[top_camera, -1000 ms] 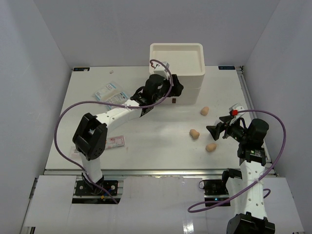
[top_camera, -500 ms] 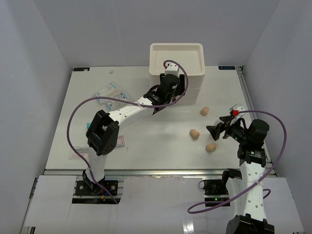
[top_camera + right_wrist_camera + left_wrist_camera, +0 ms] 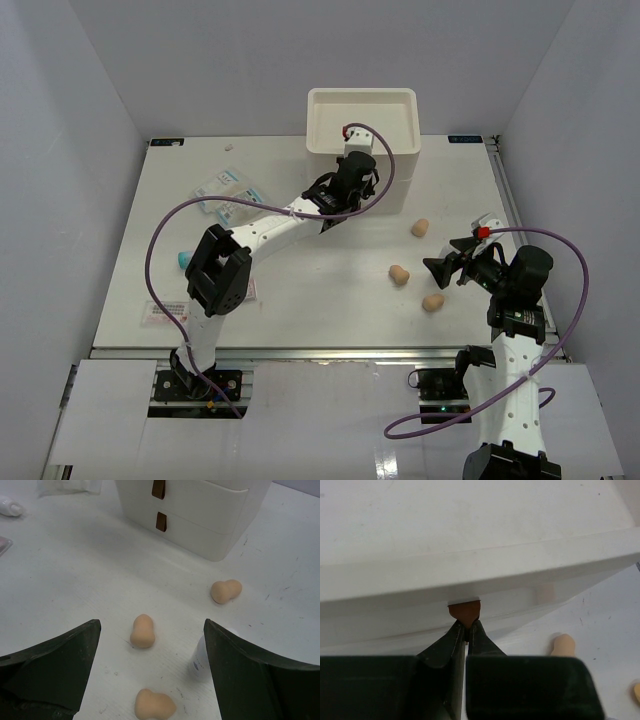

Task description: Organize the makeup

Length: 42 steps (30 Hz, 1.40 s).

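White walls [image 3: 250,60] ring the table [image 3: 330,295]; left gripper [image 3: 466,630] seemingly pinches a brown handle [image 3: 464,611], right gripper [image 3: 151,626] gapes.

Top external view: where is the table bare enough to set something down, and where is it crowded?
Bare: the near middle, between the left arm and the sponges; also the far right corner beside the drawer box. Crowded: around the sponges by the right gripper, and the packets at left.

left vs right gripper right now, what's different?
The left gripper is shut on the brown handle of the drawer box; the right gripper is wide open, holding nothing. Left sits against the box front; right hangs above the table over loose tan sponges. Both have dark fingers.
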{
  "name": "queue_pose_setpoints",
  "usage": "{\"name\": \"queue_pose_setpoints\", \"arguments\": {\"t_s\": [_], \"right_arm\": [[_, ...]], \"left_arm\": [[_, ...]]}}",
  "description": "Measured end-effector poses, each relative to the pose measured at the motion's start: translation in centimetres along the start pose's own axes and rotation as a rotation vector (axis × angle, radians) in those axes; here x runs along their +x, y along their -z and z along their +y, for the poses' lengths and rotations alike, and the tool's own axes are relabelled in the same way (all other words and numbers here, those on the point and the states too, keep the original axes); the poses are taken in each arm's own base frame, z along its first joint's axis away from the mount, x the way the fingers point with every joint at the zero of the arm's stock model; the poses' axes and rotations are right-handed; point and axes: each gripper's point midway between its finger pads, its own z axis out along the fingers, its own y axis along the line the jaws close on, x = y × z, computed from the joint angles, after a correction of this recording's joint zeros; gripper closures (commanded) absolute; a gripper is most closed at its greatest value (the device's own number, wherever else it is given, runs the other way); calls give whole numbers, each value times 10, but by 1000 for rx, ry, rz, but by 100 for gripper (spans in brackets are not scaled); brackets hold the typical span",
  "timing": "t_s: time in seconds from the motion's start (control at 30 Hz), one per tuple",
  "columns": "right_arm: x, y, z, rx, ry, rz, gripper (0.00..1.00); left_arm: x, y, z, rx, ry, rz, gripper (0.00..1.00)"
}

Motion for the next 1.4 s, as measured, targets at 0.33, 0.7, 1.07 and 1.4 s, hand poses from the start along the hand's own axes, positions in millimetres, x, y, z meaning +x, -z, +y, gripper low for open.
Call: {"name": "queue_pose_setpoints", "arguments": {"t_s": [0.33,0.7,1.07,1.4], "right_arm": [[-1,0,2,-10,-1,-3,10],[-1,0,3,-14,2,-5,10],[-4,1,9,-44,19,-20,10],[-8,4,23,-126,89,-44,10]], "left_arm": [[1,3,-4,9,-3,2,100],[19,55,-15,96,10,43,100],[45,115,-26,206,72,102,100],[45,121,-27,223,104,111,25]]}}
